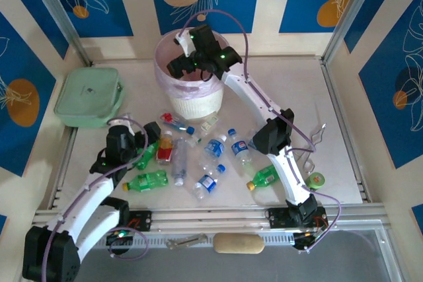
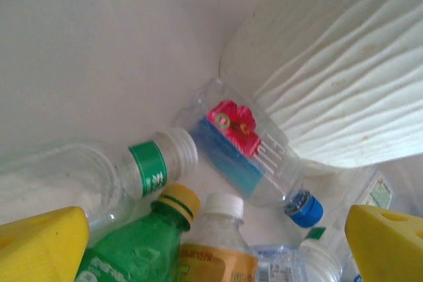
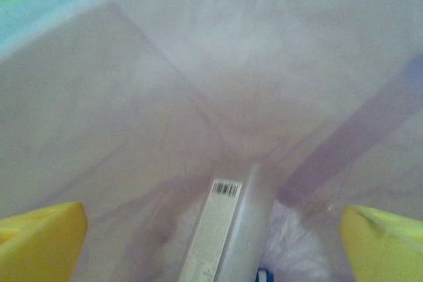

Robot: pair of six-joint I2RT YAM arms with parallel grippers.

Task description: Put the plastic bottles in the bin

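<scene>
Right gripper (image 1: 197, 64) spread wide over bin (image 1: 192, 100) at 12 o'clock on table; nothing pinched; one clear bottle (image 3: 231, 229) lying in pink liner (image 3: 198, 84) beneath fingers (image 3: 39, 242); left gripper (image 1: 149, 135) spread wide too, empty, low over plastic bottles (image 1: 213, 146) scattered on table at 6 o'clock of bin
</scene>
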